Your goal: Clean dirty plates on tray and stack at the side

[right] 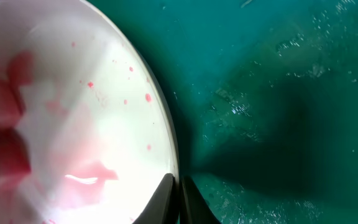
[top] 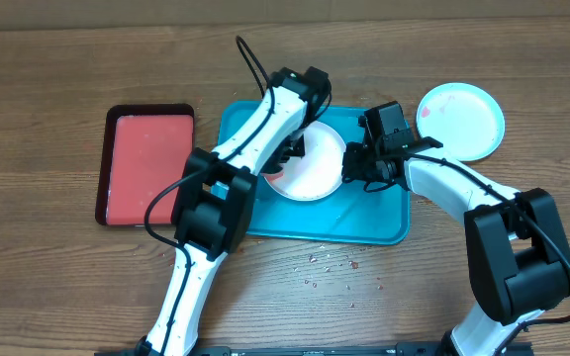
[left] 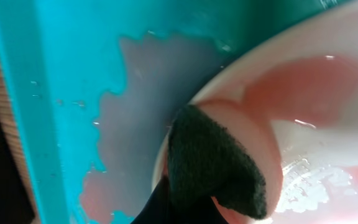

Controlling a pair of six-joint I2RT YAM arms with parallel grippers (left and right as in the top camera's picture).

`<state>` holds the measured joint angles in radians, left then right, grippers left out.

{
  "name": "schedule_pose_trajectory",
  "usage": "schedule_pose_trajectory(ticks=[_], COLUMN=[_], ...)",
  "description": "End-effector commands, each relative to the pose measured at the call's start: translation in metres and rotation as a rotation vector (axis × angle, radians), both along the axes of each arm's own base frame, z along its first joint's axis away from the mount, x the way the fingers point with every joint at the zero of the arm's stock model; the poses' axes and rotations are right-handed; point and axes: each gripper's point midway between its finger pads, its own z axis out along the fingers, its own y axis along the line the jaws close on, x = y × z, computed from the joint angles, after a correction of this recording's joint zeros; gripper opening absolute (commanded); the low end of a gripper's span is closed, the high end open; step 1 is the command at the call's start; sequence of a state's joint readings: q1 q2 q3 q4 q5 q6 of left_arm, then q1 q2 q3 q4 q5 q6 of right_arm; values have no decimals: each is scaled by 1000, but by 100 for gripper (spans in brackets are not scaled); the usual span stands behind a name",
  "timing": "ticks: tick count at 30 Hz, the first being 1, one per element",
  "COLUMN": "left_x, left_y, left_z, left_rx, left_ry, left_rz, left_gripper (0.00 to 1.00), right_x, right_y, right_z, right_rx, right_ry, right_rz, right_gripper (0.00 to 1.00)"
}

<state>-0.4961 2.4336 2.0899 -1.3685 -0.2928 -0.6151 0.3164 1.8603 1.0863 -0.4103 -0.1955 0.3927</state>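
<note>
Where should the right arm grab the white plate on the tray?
Probably by the thin rim on its right side, coming in from the right with the fingers straddling the lip. The plate lies flat in the tray, so only the raised edge offers a pinch. The left gripper and its sponge cover the left part.

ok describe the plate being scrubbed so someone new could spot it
Find the teal tray mid-table. The white plate lies on it, pink-smeared, a dark sponge on it; the other plate lies off the tray on wood.
</note>
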Motion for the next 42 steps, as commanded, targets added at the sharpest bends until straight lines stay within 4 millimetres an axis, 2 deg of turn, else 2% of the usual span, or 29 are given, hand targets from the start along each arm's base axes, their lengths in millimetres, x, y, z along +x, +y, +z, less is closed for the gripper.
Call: schedule_pose_trajectory(ticks=[1, 6, 9, 12, 15, 17, 19, 23, 25, 28, 31, 34, 35, 37, 38, 42], left_x=[32, 56, 61, 53, 33, 24, 17, 13, 11, 7, 7, 10, 11, 12, 12, 14], left_y=[51, 80, 120, 161, 203, 217, 227, 236, 239, 251, 273, 279, 277, 273, 271, 269], left_z=[31, 95, 133, 148, 141, 130, 115, 76, 60, 45, 43, 42, 41, 40, 39, 39], left_rx=[26, -149, -180, -164, -137, -134, -144, -173, -168, -118, -36, -51, -67, -99, -111, -121], left_ry=[-106, -251, -342, -351, -276, -229, -185, -142, -135, -139, -170, -187, -187, -183, -181, -183], left_rz=[130, 252, 336, 412, 508, 528, 551, 545, 551, 559, 575, 579, 580, 584, 584, 583], left_gripper=[4, 4, 4, 4, 4, 4, 4, 4, 4, 4, 4, 5, 10, 32, 35, 38], right_x=[6, 15, 24, 32, 43, 49, 56, 66, 66, 66, 63, 60, 59, 55, 52, 44], right_y=[-18, -12, -6, 6, 19, 25, 31, 40, 42, 39, 28, 17, 16, 18, 20, 32], right_z=[-2, 9, 21, 36, 58, 71, 87, 120, 130, 141, 148, 152, 153, 152, 152, 157], right_rx=[-90, -100, -105, -115, -170, -214, -261, -365, -414, -492, -586, -675, -700, -743, -760, -826], right_ry=[-35, -80, -115, -158, -220, -257, -304, -382, -406, -425, -421, -418, -420, -418, -419, -447], right_rz=[28, 81, 111, 159, 206, 205, 197, 176, 206, 213, 189, 168, 181, 228, 248, 288], right_gripper=[4, 4, 4, 4, 4, 4, 4, 4, 4, 4, 4, 4, 4, 4, 4, 4])
